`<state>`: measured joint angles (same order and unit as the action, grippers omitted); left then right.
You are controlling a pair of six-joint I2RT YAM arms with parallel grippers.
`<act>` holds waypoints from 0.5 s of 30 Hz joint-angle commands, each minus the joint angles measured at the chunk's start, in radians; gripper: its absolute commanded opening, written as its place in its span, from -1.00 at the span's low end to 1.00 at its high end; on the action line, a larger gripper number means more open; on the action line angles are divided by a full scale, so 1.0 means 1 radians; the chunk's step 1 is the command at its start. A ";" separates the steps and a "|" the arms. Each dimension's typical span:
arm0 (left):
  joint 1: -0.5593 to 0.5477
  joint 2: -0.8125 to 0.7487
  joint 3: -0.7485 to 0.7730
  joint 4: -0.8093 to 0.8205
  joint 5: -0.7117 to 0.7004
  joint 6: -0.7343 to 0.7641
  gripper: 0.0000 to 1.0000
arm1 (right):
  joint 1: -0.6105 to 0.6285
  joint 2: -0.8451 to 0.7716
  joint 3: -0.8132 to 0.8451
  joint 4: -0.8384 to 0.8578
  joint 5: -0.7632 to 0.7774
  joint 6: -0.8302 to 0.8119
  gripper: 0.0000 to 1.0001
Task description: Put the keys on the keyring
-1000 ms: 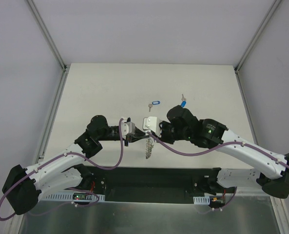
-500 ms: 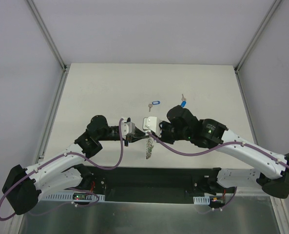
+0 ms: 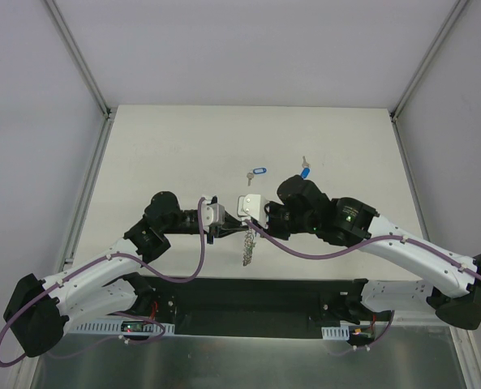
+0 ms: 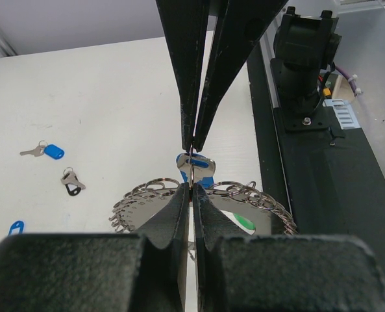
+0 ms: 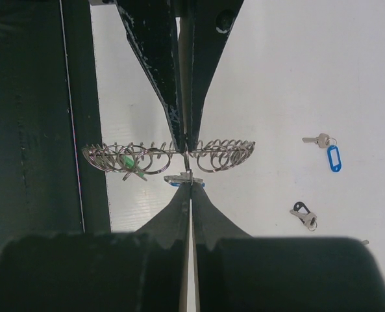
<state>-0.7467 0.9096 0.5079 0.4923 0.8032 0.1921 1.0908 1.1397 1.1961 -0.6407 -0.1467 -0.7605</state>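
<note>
Nothing has shifted since the earlier frame: both grippers remain locked together above the desk's near edge.

Desk (image 3: 183,146): one, pale. Arms: two, left arm (image 3: 102,271) and right arm (image 3: 402,247), meeting at centre. Keyring (image 4: 143,203): one, coiled rim, held on edge above the desk by the left gripper (image 4: 191,190), which is clamped tight on its rim. Keys: five in all, three blue-tagged, one dark-grey-tagged and one green-tagged. The right gripper (image 5: 191,185) is clamped tight on the fifth key (image 4: 198,170), blue-tagged, at the keyring's rim. Four lie loose on the desk: first blue-tagged key (image 4: 49,152), dark-grey-tagged key (image 4: 71,183) near it, second blue-tagged key (image 4: 14,228) apart, green-tagged key.
</note>
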 commanded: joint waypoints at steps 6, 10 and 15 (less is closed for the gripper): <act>-0.009 -0.006 0.030 0.077 0.034 -0.014 -1.00 | 0.004 -0.003 0.011 0.009 -0.045 -0.011 -0.97; -0.008 -0.003 0.030 0.075 0.034 -0.010 -1.00 | 0.003 -0.008 0.011 0.003 -0.040 -0.011 -0.98; -0.010 -0.006 0.023 0.074 0.056 0.027 -1.00 | 0.004 -0.023 0.008 -0.023 -0.030 -0.007 -0.98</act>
<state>-0.7475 0.9100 0.5076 0.4919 0.8108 0.1909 1.0908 1.1400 1.1961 -0.6434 -0.1616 -0.7605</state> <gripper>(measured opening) 0.008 0.017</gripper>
